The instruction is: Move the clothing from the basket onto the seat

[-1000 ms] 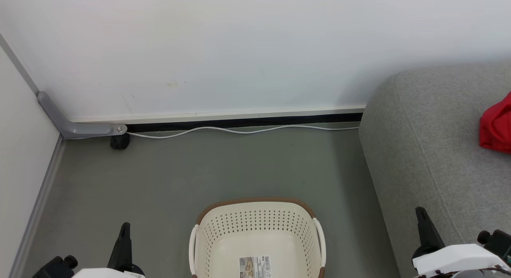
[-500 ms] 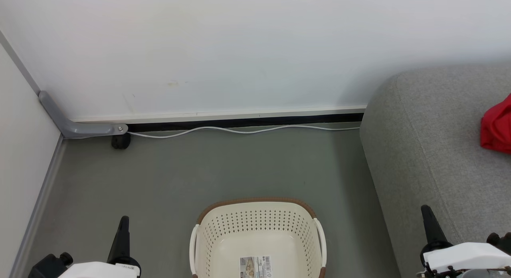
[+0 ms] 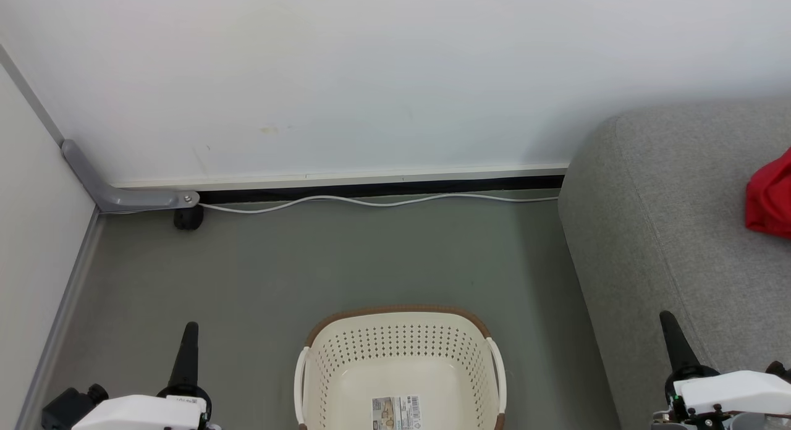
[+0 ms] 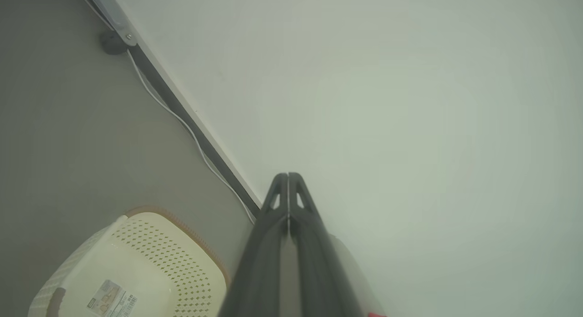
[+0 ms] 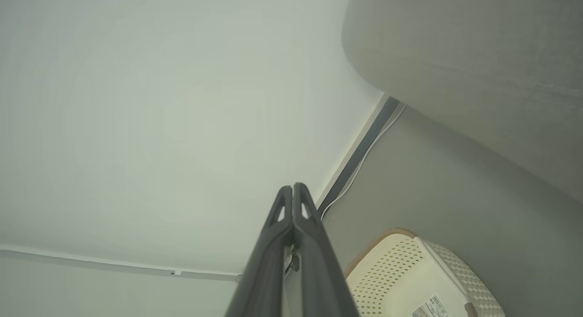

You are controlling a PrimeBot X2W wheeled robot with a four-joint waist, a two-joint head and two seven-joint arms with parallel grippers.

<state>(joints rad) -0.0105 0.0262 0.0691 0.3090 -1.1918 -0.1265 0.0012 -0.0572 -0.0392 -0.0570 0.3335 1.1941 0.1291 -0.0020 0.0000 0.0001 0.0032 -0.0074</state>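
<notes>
The cream basket (image 3: 400,356) stands on the floor at the bottom middle of the head view, with nothing in it but the paper label (image 3: 397,411) on its base. Red clothing (image 3: 770,195) lies on the grey seat (image 3: 667,232) at the right edge. My left gripper (image 3: 188,331) is at the lower left, apart from the basket, fingers pressed together. At the lower right, over the seat's front edge, my right gripper (image 3: 670,322) is shut too. The left wrist view shows shut fingers (image 4: 288,178) and the basket (image 4: 136,267). The right wrist view shows shut fingers (image 5: 292,189), the basket (image 5: 410,276) and the seat (image 5: 478,57).
A white wall runs along the back, with a black skirting strip and a white cable (image 3: 371,201) at its foot. A grey bracket (image 3: 117,198) and a small black foot (image 3: 187,219) sit in the left corner. Grey floor (image 3: 346,257) lies between wall and basket.
Both grippers have shifted a little: the left finger now stands more upright, and the right gripper has slid to the right. The basket and the red clothing stayed put.
</notes>
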